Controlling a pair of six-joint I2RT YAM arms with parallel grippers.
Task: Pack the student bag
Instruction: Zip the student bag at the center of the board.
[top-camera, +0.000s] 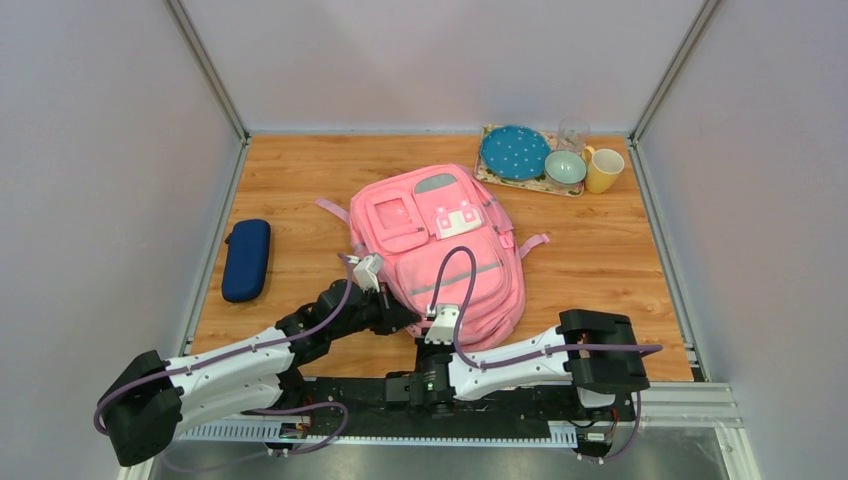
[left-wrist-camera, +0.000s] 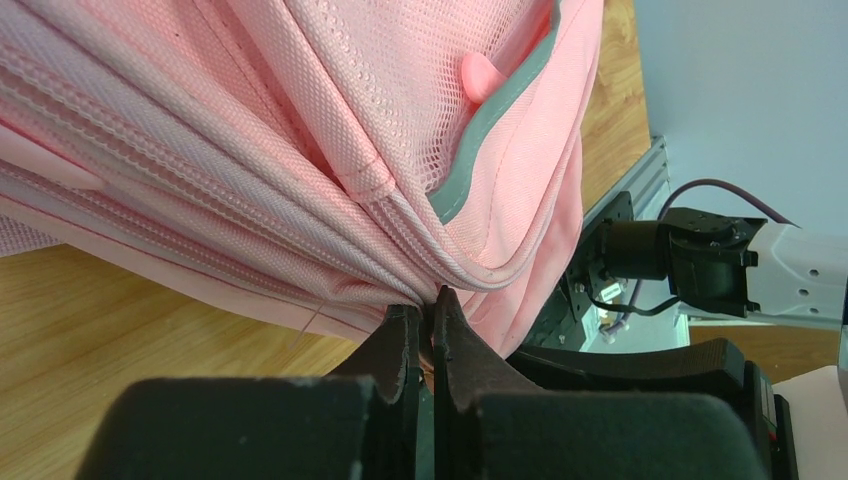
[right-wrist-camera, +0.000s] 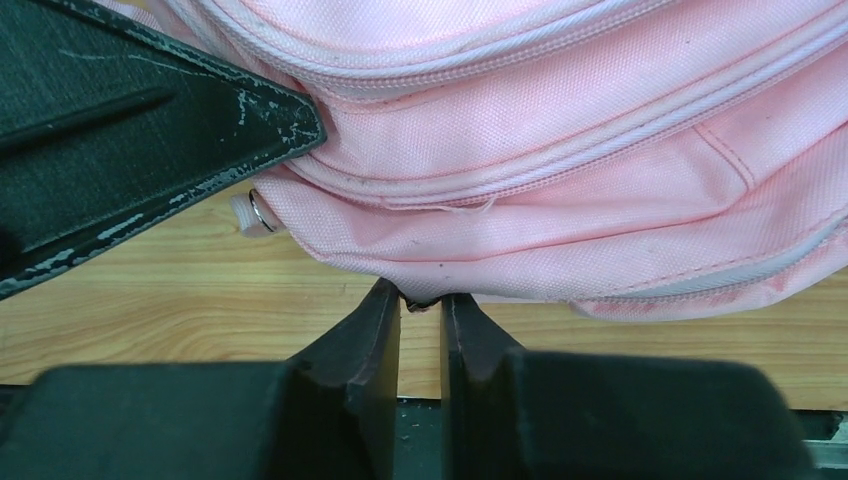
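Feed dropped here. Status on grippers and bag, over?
Left gripper and right gripper both shut on near edge of student bag. Bag flat on table. Blue case off left, nothing blocking.

Top view high, looking down; wrist views close, sharing student bag edge.

The large pink fabric backpack lies flat at the middle of the wooden counter, its front pockets, grey reflective strip and grey-white patch facing up.
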